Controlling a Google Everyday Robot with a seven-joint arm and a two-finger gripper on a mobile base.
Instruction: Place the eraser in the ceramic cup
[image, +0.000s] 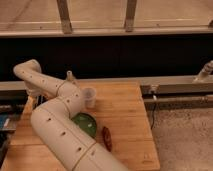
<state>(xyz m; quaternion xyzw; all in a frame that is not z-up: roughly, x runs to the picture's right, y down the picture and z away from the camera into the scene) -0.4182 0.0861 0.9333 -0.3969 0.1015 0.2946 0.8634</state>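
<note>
At the left edge of the pale wooden tabletop (125, 112), your gripper (33, 93) hangs below the bend of the white perforated arm (60, 131). It stands about half open, but you cannot tell whether it holds anything. The black eraser cannot be made out; the arm covers that corner. Towards the middle, a clear slim bottle (70, 76) stands at the table's far edge, then the small whitish-grey ceramic cup (90, 97) stands upright, just beside the arm. Below the cup sits the wide green bowl (86, 125) — partly behind the arm — and right of it lies a dark red oblong thing (106, 138).
</note>
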